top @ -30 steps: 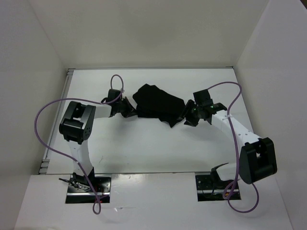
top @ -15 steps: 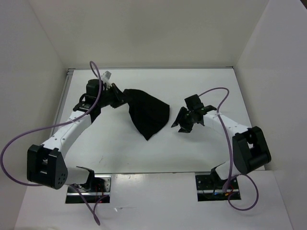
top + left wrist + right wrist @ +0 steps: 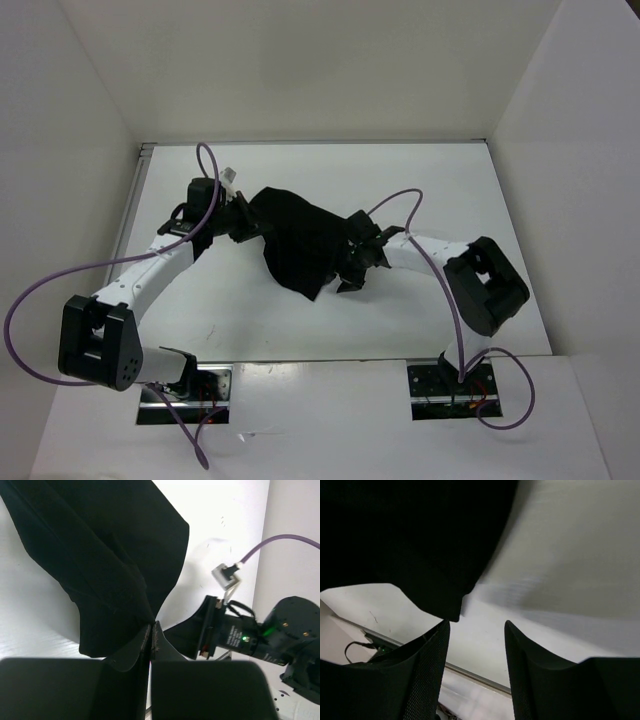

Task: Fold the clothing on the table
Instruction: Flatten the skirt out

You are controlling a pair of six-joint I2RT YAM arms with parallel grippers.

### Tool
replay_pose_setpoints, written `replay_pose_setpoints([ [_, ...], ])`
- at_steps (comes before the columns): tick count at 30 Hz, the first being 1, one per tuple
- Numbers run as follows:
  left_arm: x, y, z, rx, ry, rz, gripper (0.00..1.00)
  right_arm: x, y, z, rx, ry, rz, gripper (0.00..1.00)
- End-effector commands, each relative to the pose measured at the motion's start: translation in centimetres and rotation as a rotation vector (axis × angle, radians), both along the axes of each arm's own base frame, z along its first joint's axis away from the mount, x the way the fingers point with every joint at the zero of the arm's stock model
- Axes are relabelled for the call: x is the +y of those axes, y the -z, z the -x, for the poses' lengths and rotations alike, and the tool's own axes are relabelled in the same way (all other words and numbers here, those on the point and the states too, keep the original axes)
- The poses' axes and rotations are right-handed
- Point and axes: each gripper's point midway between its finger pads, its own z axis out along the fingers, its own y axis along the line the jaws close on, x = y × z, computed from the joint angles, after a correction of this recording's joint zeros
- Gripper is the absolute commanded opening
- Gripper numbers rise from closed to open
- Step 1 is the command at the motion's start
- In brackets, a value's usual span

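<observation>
Your left claw [image 3: 151, 630]: pinched tight on clothing [image 3: 298, 238] edge, lower centre of wrist view. Your right claw [image 3: 477, 626]: jaws spread, gripping nothing, fabric tip just above gap. Clothing bunched mid-frame in top view, between both claws, over table [image 3: 430, 320].

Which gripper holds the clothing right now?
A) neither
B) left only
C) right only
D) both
B: in the left wrist view the left gripper is pinched shut on a fold of the clothing. In the right wrist view the right gripper stands open beside the fabric's edge, with nothing between its fingers.
</observation>
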Motion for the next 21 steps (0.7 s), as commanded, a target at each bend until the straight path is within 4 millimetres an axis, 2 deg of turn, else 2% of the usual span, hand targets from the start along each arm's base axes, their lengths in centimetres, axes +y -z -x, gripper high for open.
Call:
replay_pose_setpoints([
  [1, -0.2, -0.7, -0.3, -0.035, 0.014, -0.003, 0.0, 2.6, -1.3, -1.6, -0.038, 0.02, -0.079, 0.53],
  [3, -0.1, -0.9, -0.1, -0.035, 0.014, -0.003, 0.0, 2.9, -0.5, -1.1, -0.017, 0.014, -0.08, 0.53],
  [10, 0.0, -0.8, -0.2, -0.041, 0.011, -0.014, 0.0, 4.2, -0.1, -1.4, -0.004, 0.04, -0.124, 0.51],
  [12, 0.1, -0.4, 0.0, -0.032, 0.012, -0.016, 0.0, 4.5, 0.3, -0.9, 0.017, 0.033, -0.123, 0.51],
  [13, 0.1, -0.4, 0.0, -0.032, 0.012, -0.016, 0.0, 4.7, 1.3, -0.3, 0.038, 0.022, -0.107, 0.49],
  [21, 0.4, -0.3, 0.0, -0.034, -0.003, -0.026, 0.0, 6.7, 1.7, 1.1, 0.078, -0.008, -0.105, 0.46],
])
